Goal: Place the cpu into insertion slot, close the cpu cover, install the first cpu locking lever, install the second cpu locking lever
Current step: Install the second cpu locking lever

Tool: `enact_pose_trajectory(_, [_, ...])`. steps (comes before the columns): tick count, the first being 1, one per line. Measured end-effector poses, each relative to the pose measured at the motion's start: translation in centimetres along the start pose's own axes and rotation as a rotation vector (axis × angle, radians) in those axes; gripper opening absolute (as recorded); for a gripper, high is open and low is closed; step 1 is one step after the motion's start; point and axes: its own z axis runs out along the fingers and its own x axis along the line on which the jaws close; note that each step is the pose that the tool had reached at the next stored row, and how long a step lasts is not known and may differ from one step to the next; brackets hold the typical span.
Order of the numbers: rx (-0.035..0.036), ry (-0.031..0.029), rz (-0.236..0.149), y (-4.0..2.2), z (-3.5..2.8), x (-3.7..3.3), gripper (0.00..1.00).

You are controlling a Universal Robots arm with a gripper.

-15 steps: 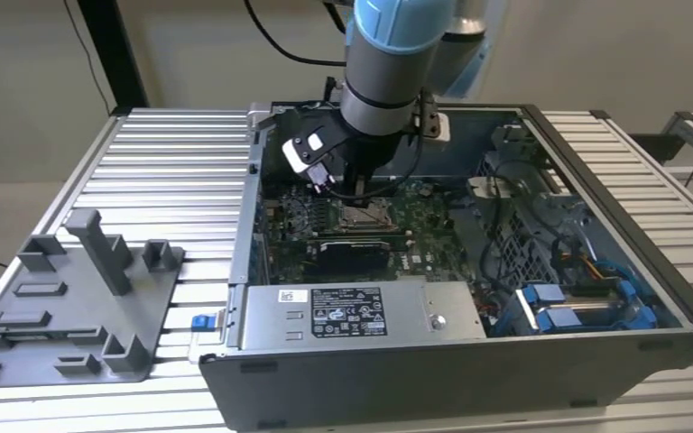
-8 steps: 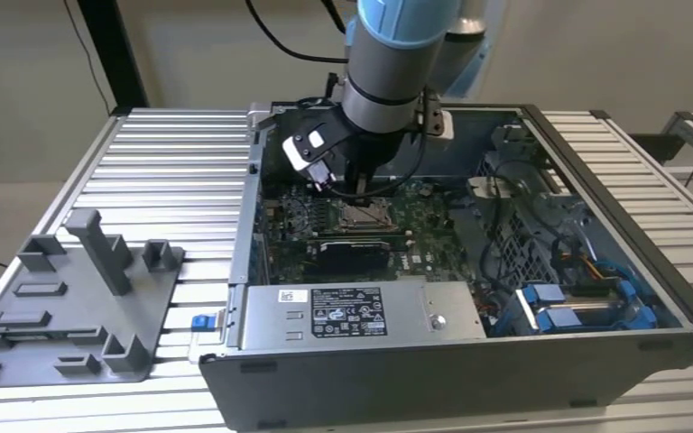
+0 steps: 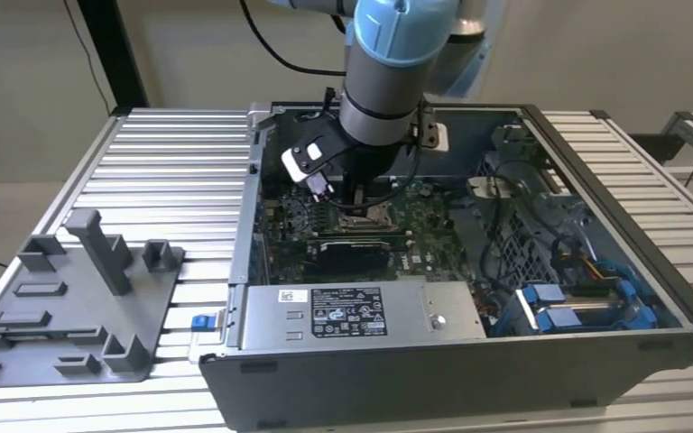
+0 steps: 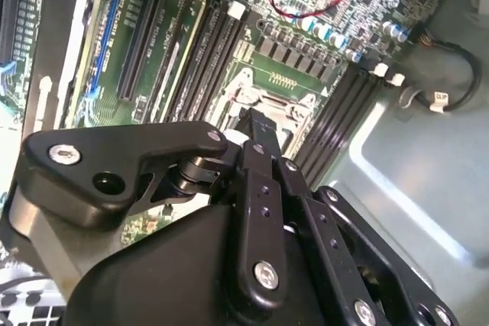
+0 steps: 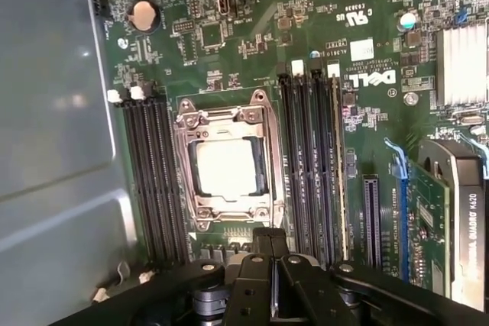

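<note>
In the first wrist view the cpu (image 5: 227, 167) lies silver face up in the insertion slot (image 5: 229, 224) on the green board. The cpu cover (image 5: 229, 117) lies flat over it, framing the chip through its window. Thin metal levers run along the socket's sides; I cannot tell whether they are latched. My gripper (image 5: 271, 243) is shut with nothing between its fingers, its tips just off one edge of the socket. In the second wrist view the gripper (image 4: 256, 123) hangs close over the socket (image 4: 263, 97). The exterior view shows the gripper (image 3: 349, 194) low inside the open computer case, by the socket (image 3: 379, 215).
Black memory slots (image 5: 153, 173) flank the socket on both sides. A graphics card (image 5: 447, 219) stands nearby. In the exterior view, the power supply (image 3: 346, 311) sits at the case front, blue drive cages (image 3: 569, 307) at the right, and a grey fixture tray (image 3: 69, 307) on the table.
</note>
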Motion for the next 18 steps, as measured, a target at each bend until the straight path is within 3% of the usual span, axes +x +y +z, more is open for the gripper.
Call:
enact_pose_trajectory(9, [-0.0018, -0.0024, 0.004, -1.50, 1.73, -0.49, 0.00])
enact_pose_trajectory(12, [-0.0025, -0.0101, 0.005, -1.47, 2.20, -0.59, 0.00])
enact_pose_trajectory(14, [-0.0035, -0.0178, 0.006, -1.45, 2.52, -0.53, 0.00])
enact_pose_trajectory(18, [-0.0086, -0.0554, 0.008, -1.55, 3.13, 0.54, 0.00])
